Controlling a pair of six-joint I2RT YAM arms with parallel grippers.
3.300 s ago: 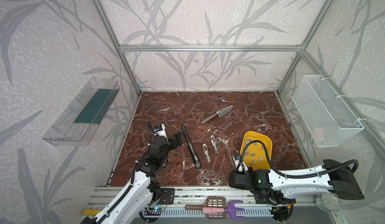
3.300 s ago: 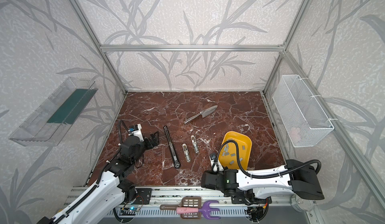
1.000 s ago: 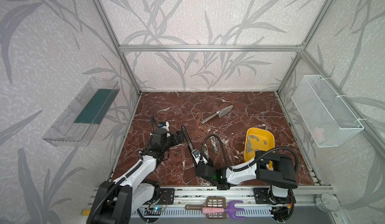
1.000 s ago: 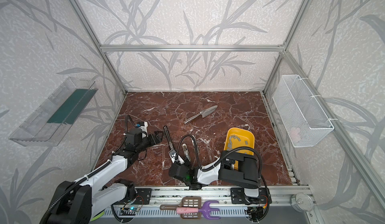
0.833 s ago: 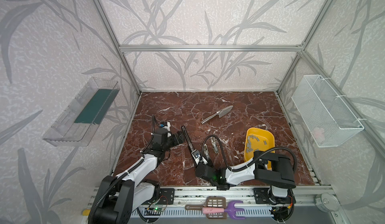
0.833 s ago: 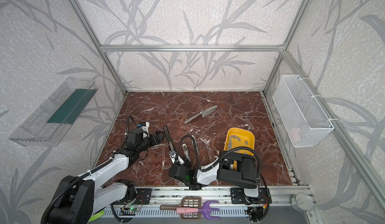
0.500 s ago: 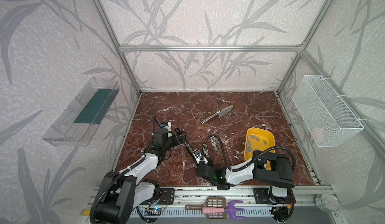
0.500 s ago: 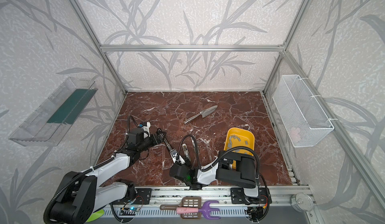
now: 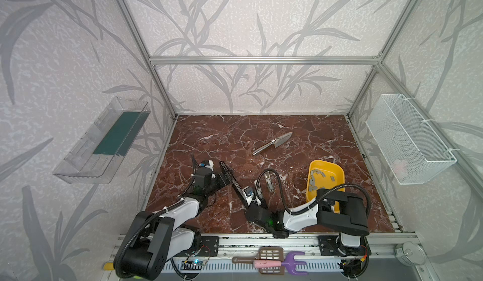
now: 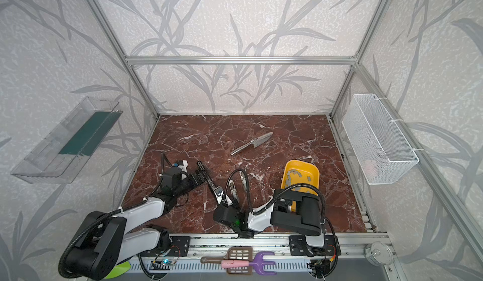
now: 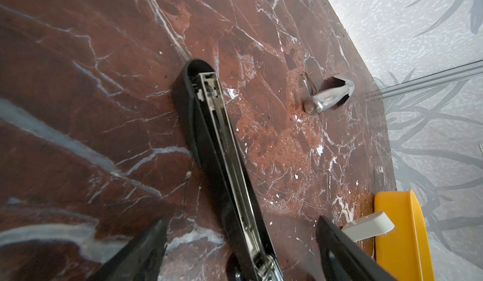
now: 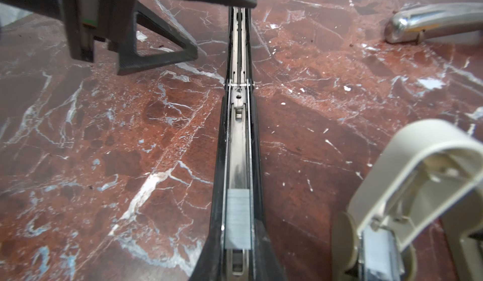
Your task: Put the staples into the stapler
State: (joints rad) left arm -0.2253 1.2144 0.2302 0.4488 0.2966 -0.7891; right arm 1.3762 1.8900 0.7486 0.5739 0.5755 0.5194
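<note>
As the right gripper [image 9: 253,201] sits closed at the near end of the long black stapler [image 9: 234,185], laid open flat, a grey strip of staples [image 12: 237,219] lies seated in its rail. Whether the jaws pinch it, I can't tell. Loose grey strips [image 9: 317,179] wait in the yellow plastic tray [image 9: 337,170]. The left gripper [image 11: 243,251] straddles the lid [image 11: 201,130], jaws wide. Next, I reckon: fold that lid shut. A small beige stapler [image 12: 407,188] crowds alongside.

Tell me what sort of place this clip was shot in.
Probably a purpose-built robot test cell: aluminium frame holding leaf-patterned wall panels, a marble-look tabletop, a left arm and a right arm on a front rail.
</note>
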